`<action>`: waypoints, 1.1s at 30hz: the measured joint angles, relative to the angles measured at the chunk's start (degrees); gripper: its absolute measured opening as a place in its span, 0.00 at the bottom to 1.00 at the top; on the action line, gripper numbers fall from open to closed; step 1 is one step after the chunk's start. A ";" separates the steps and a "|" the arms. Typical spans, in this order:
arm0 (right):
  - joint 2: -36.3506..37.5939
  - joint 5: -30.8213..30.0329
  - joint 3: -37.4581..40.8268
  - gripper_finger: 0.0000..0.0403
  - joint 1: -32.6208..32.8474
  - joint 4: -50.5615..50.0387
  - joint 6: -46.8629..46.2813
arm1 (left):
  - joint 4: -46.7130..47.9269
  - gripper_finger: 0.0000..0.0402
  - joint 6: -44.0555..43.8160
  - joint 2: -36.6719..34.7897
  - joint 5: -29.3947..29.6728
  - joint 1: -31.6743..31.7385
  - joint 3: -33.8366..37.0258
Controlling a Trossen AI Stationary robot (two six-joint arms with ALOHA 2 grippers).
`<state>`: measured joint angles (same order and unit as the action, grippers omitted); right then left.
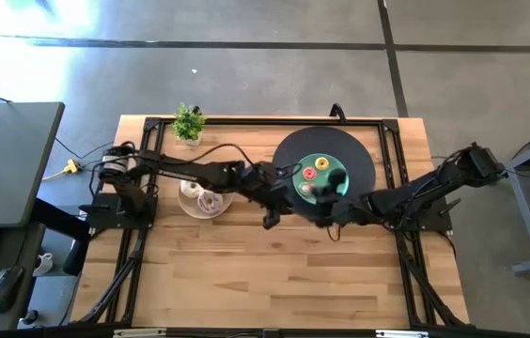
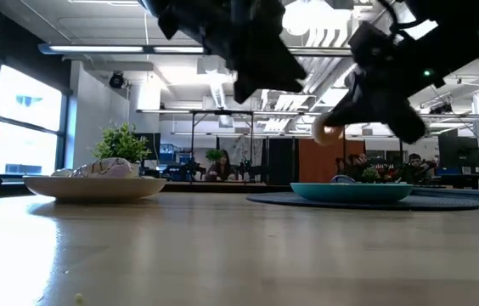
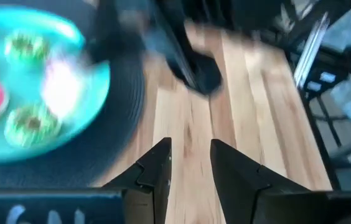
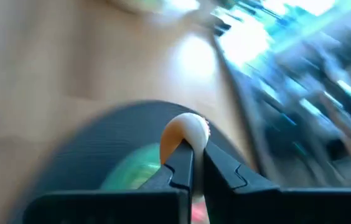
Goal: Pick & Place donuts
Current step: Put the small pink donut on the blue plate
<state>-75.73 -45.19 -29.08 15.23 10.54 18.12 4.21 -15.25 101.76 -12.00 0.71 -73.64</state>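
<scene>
On the worktop (image 1: 246, 272), the beige plate (image 1: 204, 202) sits left of the teal plate (image 1: 324, 177) and carries a pale iced donut (image 1: 210, 200). The left hand (image 3: 190, 163) hangs over bare wood just beside the teal plate's dark mat (image 1: 324, 172), fingers narrowly parted and holding nothing. The right hand (image 4: 192, 163) is raised near the teal plate's edge, clamped on a cream donut (image 4: 185, 132). To do this well, I'd carry it level over the plate, choose a free spot among the donuts there, lower close and only then release.
</scene>
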 joint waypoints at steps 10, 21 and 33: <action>0.01 -0.87 -0.09 0.04 -5.09 -18.78 -25.47 | 0.47 0.28 -2.44 -4.31 2.73 1.12 -0.19; -0.11 -2.14 -0.09 0.07 -10.36 -24.01 -34.47 | 2.66 0.28 -2.93 -4.80 2.84 1.16 0.21; -1.24 4.37 -0.09 0.07 -11.52 -20.96 -28.58 | 2.31 0.28 -3.15 -4.90 2.55 1.16 0.16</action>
<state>-76.97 -40.82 -29.17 3.70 -10.42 -10.46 6.52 -18.39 96.86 -9.45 1.87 -73.47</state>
